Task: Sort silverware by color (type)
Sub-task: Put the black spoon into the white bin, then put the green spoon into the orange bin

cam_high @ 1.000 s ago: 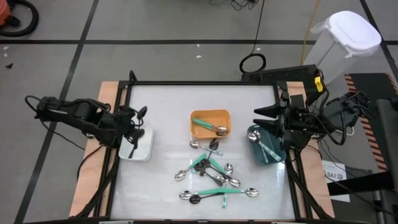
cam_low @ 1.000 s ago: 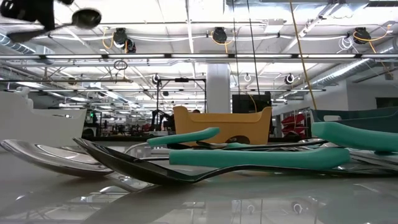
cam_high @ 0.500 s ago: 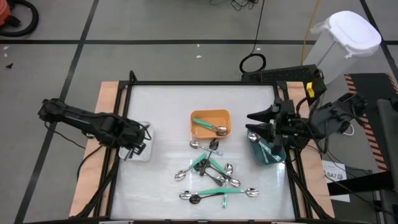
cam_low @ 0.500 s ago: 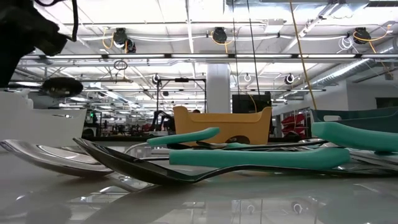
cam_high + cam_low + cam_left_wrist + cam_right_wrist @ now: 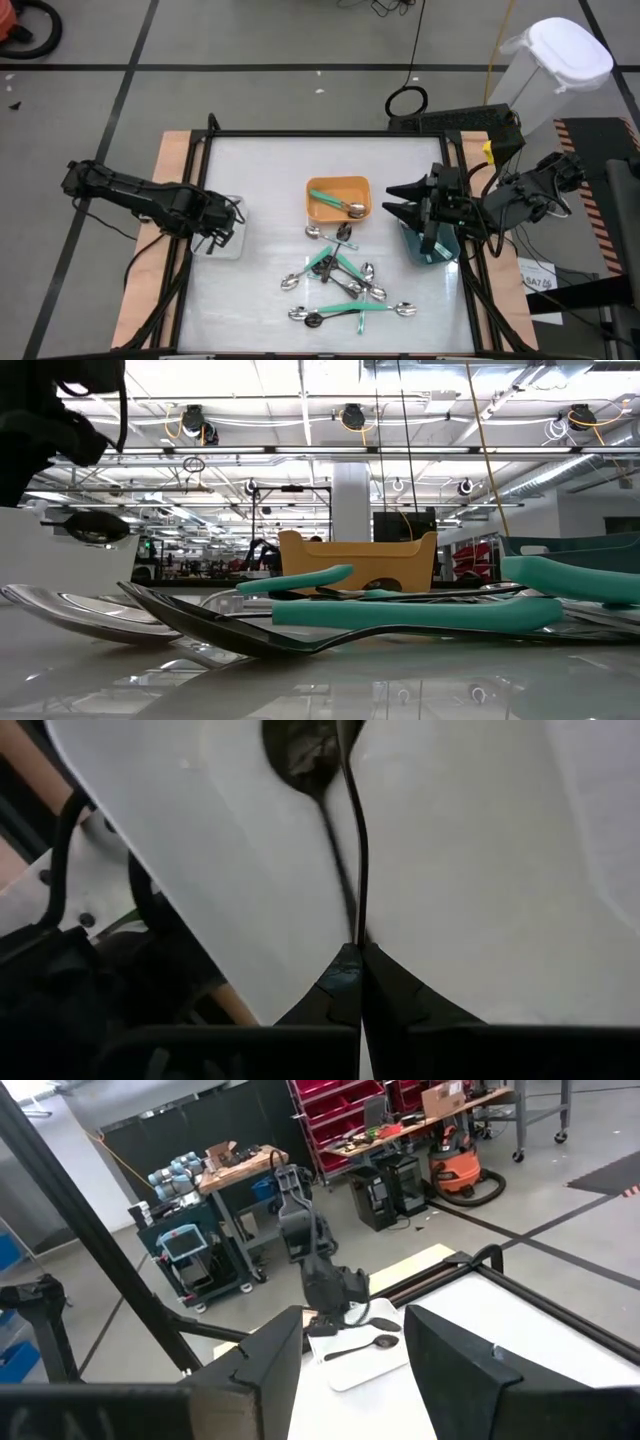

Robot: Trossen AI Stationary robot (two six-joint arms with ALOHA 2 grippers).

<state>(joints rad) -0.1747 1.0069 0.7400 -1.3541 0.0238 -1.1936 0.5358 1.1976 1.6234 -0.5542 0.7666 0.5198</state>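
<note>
A white surface (image 5: 270, 170) framed in black carries three small bins and a scatter of silverware. The left gripper (image 5: 215, 228) hangs over the white bin (image 5: 236, 246) at the left edge. Its jaws are clenched on the thin handle of a black spoon (image 5: 352, 830), whose bowl sticks out to the side above the bin. In the low view the spoon's bowl (image 5: 92, 528) hangs in the air at the far left.

The right gripper (image 5: 398, 200) hovers above the dark teal bin (image 5: 412, 236) at the right edge, its jaws released and holding nothing. That bin holds a few teal-handled utensils.

Near the middle of the surface sits an orange bin (image 5: 338, 198) with teal-handled silverware (image 5: 336, 203) lying inside. Between this bin and the near edge lies the loose pile of silverware (image 5: 345, 280): silver-headed spoons with teal handles and all-black spoons, crossing one another, some touching.
</note>
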